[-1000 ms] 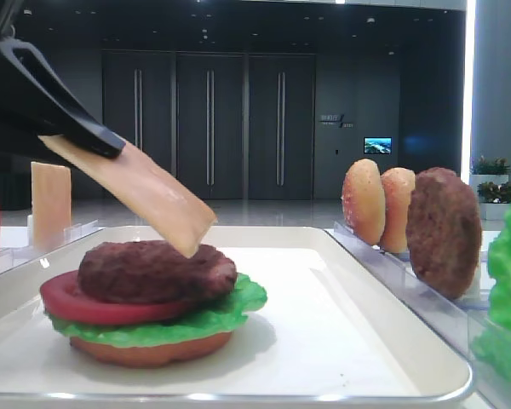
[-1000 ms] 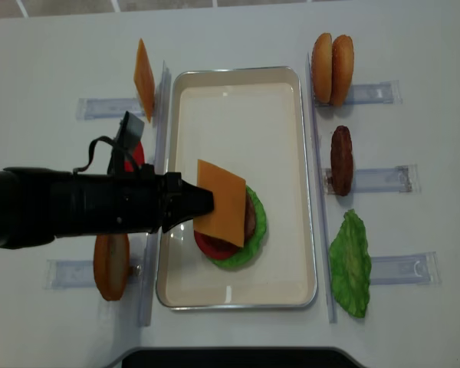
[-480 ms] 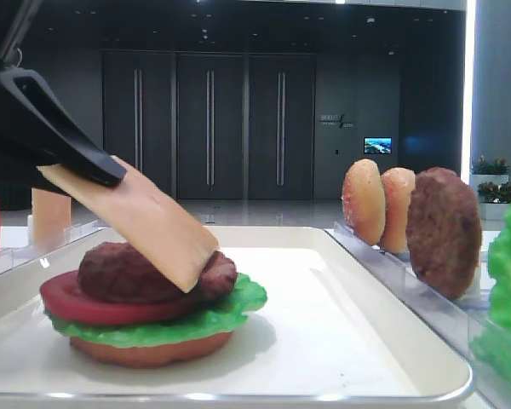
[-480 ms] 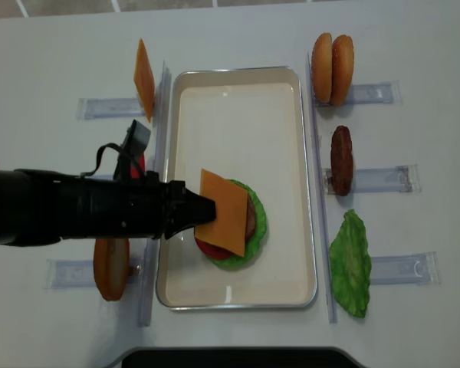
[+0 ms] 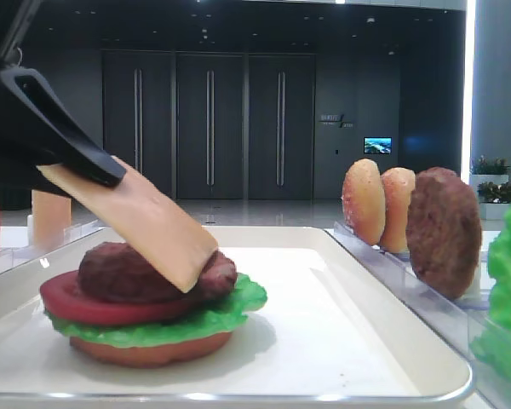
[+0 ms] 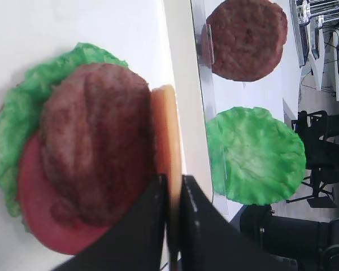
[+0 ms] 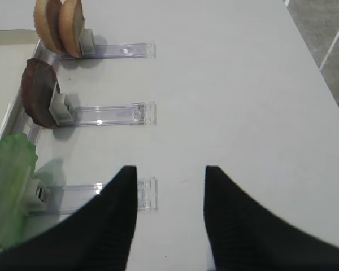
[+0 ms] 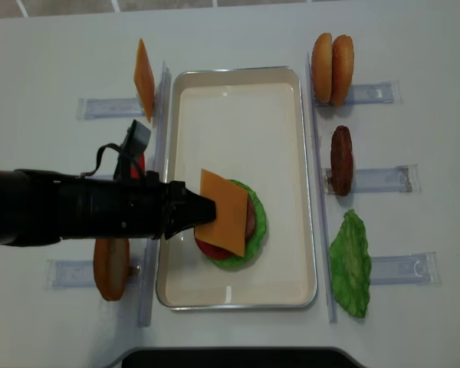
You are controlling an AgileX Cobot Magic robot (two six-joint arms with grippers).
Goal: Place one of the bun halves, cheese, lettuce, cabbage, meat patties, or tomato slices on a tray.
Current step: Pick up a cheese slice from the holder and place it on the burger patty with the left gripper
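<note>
At the left of the overhead view the left gripper (image 8: 190, 215) is nipped almost closed on one edge of the cheese (image 8: 227, 211); in the left wrist view its fingers (image 6: 152, 226) pinch the slice edge-on, so only a thin orange strip shows. The slice tilts down, its lower edge touching the patty (image 5: 149, 271), which hides part of the tomato (image 5: 102, 300) and lettuce (image 5: 209, 317) stacked over a bun half (image 5: 149, 349) on the tray (image 8: 238, 100). Left of the tray, the arm covers most of a red slice. The right gripper (image 7: 170, 217) fills the bottom of its own view, cut off below, jaws apart over bare table (image 7: 226, 84), holding nothing. A spare cheese slice (image 8: 143, 79) stands at upper left, two buns (image 8: 331, 69) at upper right.
</note>
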